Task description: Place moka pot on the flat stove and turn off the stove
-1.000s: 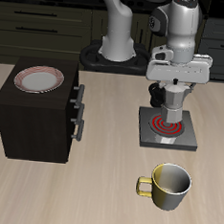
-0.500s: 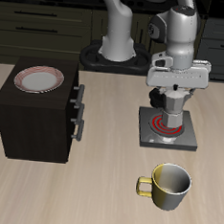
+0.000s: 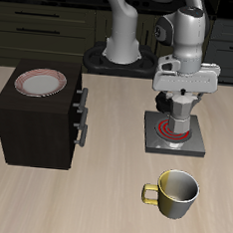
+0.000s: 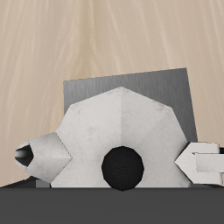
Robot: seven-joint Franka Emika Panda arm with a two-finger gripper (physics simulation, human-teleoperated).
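My gripper [image 3: 177,110] has lowered the moka pot [image 3: 177,122] onto the flat stove [image 3: 174,137] and still clasps it; the knob waits.

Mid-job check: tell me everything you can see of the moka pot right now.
The moka pot looks like silver faceted metal, its lid many-sided with a round black knob at the centre. It stands upright on the flat stove, over the red-ringed burner. The gripper is directly above it, a finger at each side; whether they press it I cannot tell. From the exterior view its body shows below the gripper. Its handle is visible.
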